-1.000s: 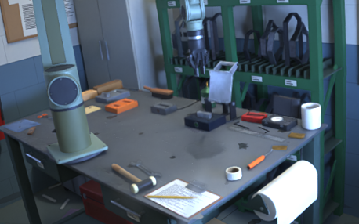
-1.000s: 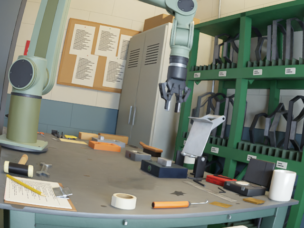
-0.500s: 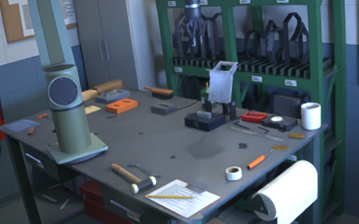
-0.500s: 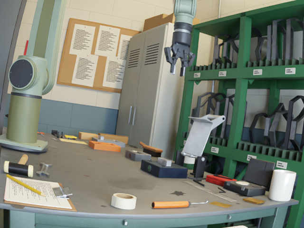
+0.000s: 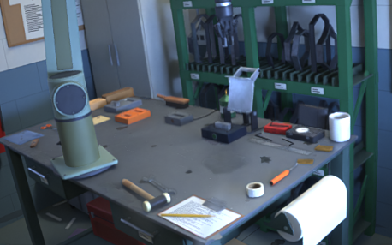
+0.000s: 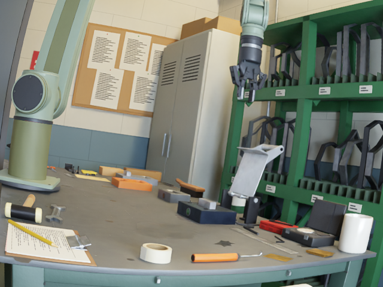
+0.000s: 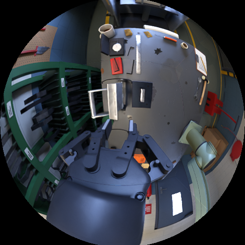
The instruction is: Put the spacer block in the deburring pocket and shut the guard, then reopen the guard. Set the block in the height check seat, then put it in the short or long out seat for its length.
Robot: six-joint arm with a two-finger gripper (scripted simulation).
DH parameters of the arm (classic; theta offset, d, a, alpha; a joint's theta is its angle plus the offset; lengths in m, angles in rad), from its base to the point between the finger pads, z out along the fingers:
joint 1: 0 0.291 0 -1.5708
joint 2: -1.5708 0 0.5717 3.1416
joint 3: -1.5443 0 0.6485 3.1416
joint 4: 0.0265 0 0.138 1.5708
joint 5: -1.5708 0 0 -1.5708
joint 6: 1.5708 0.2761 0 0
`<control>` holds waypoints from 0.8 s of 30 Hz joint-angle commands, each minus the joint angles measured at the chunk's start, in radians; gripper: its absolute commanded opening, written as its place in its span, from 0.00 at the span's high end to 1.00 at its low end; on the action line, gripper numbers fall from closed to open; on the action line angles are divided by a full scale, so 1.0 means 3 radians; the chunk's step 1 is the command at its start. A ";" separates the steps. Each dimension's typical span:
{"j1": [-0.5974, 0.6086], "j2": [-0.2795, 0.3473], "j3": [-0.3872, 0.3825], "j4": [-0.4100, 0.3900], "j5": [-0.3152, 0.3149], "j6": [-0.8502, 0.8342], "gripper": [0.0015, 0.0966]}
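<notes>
My gripper (image 6: pixel 247 94) hangs high above the back of the bench, well over the raised guard, and it is open and empty. The grey spacer block (image 6: pixel 207 203) sits in the pocket of the dark blue deburring fixture (image 6: pixel 206 213) near the bench's middle. The pale grey guard (image 6: pixel 254 169) stands swung up and tilted back on its black posts just behind the fixture. From above, the wrist camera shows the block (image 7: pixel 142 95) in the pocket and the guard (image 7: pixel 111 101) beside it. A grey seat (image 6: pixel 173 195), an orange seat (image 6: pixel 131 184) and another grey seat (image 5: pixel 123 104) lie further left along the bench.
A white mug (image 6: pixel 354 233) stands at the bench's right end beside a black gauge case (image 6: pixel 309 236) and a red tray (image 6: pixel 275 226). A green rack (image 6: pixel 324 92) of black frames stands close behind the gripper. Tape roll (image 6: pixel 155 252), screwdriver (image 6: pixel 216 257), clipboard and mallet lie along the front edge.
</notes>
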 commanded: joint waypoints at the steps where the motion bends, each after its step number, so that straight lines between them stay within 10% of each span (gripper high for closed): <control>1: 0.0027 0.0070 0.0078 0.0004 0.0001 0.0023 0.57; 11: 0.0204 0.0627 0.0733 0.0101 0.0000 0.0203 0.57; 24: 0.0220 0.0683 0.0806 0.0115 0.0000 0.0220 0.51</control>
